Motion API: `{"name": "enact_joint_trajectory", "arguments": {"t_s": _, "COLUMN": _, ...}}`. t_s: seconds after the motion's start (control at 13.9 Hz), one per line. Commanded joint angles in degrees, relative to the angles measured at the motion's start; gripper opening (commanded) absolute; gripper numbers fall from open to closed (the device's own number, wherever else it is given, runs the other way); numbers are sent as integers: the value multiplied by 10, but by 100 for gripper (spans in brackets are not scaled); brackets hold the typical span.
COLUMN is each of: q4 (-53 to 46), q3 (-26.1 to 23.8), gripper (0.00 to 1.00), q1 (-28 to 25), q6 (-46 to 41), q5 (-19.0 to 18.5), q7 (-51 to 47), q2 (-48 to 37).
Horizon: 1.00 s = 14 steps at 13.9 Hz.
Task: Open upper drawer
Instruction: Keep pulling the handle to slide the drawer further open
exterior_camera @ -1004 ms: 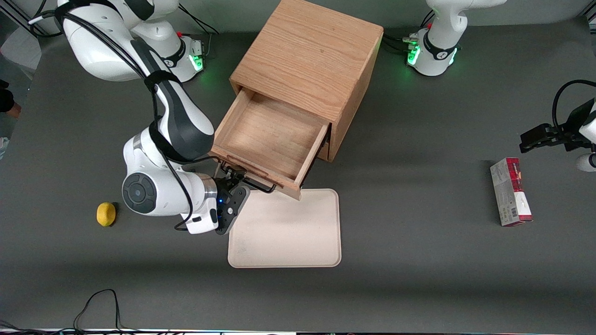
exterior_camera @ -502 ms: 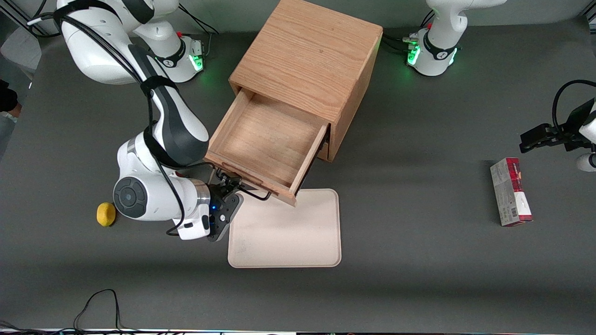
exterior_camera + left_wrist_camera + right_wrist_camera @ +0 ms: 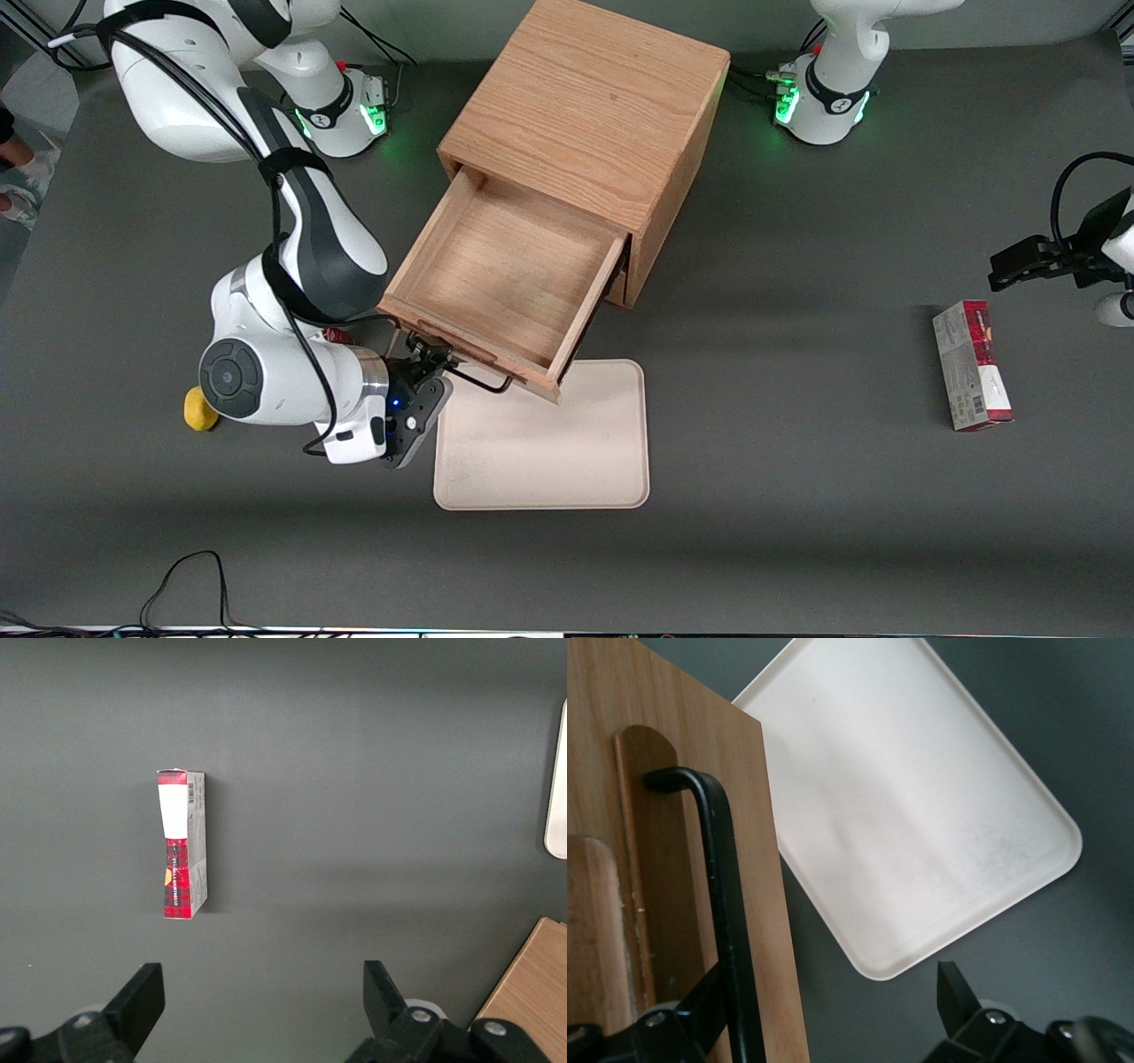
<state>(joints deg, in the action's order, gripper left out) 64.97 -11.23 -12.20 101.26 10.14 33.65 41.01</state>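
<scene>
Oak-wood upper drawer (image 3: 505, 270) pulled well out of the cabinet (image 3: 589, 115), its thin black bar handle (image 3: 725, 904) between the gripper's (image 3: 431, 358) parted fingers; cream rectangular tray (image 3: 545, 439) just beside; further pulling risks unseating the drawer

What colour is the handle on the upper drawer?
Black, on the light oak upper drawer; the handle shows best in the right wrist view, at the pincer.

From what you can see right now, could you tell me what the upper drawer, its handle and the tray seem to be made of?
The upper drawer looks like light oak-like wood, matte, with visible grain. Its handle appears to be thin black metal bar, smooth with a slight sheen. The tray is probably cream plastic, matte and faintly scuffed. The pincer sits at the handle, one finger on each side of the bar, not closed on it.
</scene>
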Motion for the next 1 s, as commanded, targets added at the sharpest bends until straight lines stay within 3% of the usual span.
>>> {"name": "enact_joint_trajectory", "arguments": {"t_s": 0.0, "q4": -24, "q3": -2, "gripper": 100, "q1": 2, "q6": 5, "q5": -10, "q7": 11, "q2": 14}}
{"name": "enact_joint_trajectory", "arguments": {"t_s": 0.93, "q4": -37, "q3": 11, "gripper": 100, "q1": 6, "q6": 12, "q5": -10, "q7": 6, "q2": 13}}
